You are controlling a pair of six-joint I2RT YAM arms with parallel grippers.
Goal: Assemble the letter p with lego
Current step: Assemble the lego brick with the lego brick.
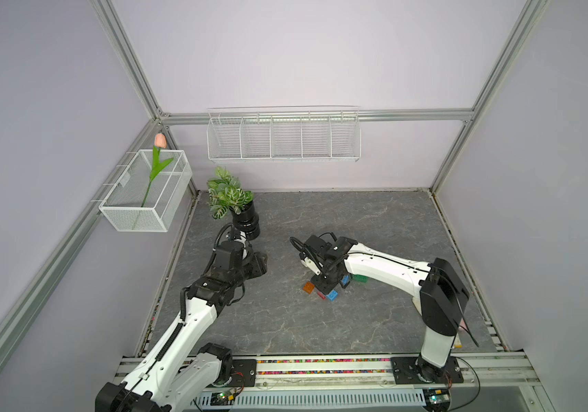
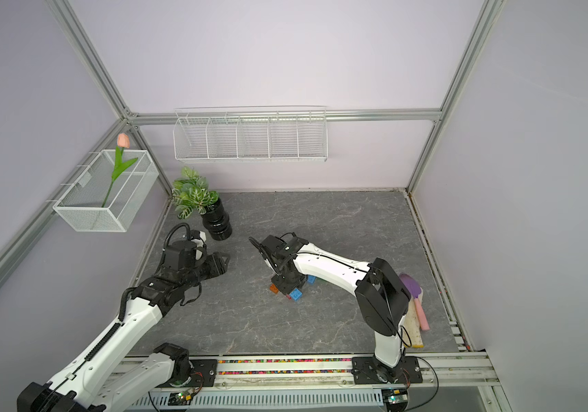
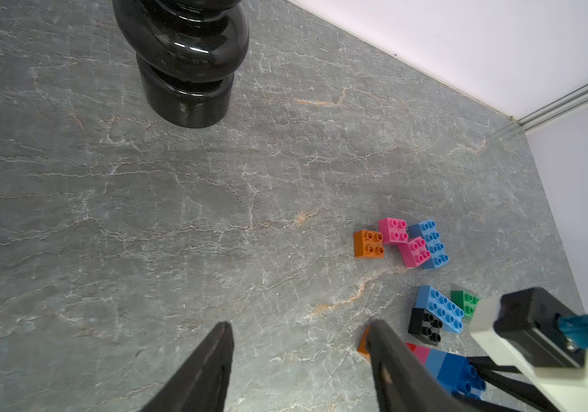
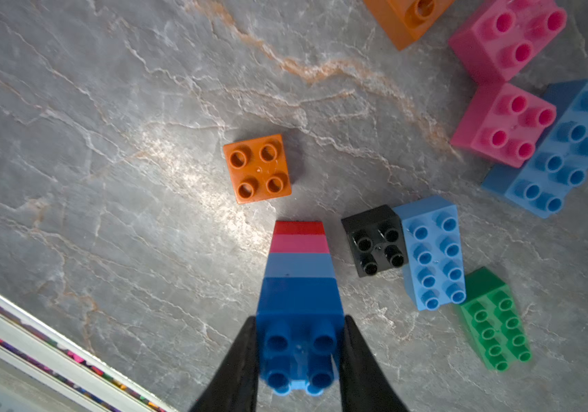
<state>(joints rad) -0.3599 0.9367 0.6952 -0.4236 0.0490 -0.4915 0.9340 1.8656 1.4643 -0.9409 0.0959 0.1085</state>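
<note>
Dark-blue brick [image 4: 299,356] tops a 4-brick stack [image 4: 299,249], pinched by the right gripper [image 4: 299,321] near the surface's middle. Empty, the left gripper [image 3: 299,324] hangs half-spread. The P's stem looks underway; next it needs bowl bricks, perhaps the orange brick [image 4: 257,167] just beside. Whether the stack's red base touches the surface is unclear.

Robot lab cell, aluminium frame [image 1: 315,115], lilac panels [image 1: 303,53], robot arms [image 1: 385,265] on a rail [image 1: 321,366]
</note>
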